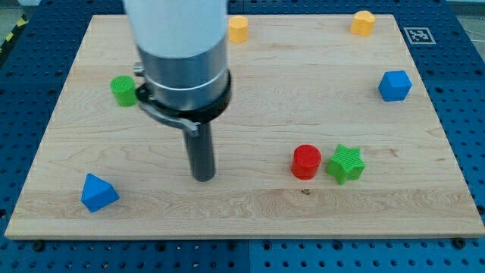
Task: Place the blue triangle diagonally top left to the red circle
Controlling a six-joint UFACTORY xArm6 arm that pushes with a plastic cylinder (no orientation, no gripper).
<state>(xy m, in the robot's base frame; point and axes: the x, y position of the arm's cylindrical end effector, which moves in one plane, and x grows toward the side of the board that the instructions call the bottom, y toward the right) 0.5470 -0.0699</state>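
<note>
Pale wood, that board (250, 205), and on it my tip (203, 177) stood out in the open, between the blue triangle (98, 192) at the view's lower left and the red circle (306, 162) toward the view's right. There was no pincer to speak of here: just a bare rod, touching no block, nothing held.

The blue triangle sat well apart from the red circle, near the board's lower left corner, so the job looked barely begun.

Now the risks, as I judged them. The triangle lay close to the board's bottom and left edges; a push from the wrong side could have sent it off the wood. Its sloped faces could have let it spin off the rod rather than travel straight. And the green star (345, 164) sat just beside the red circle on its right, so an overshoot into the circle would likely have knocked both and shifted the target itself.

Writing? None readable. Only a black-and-white square marker (416, 35) at the view's top right, beyond the board's corner.
</note>
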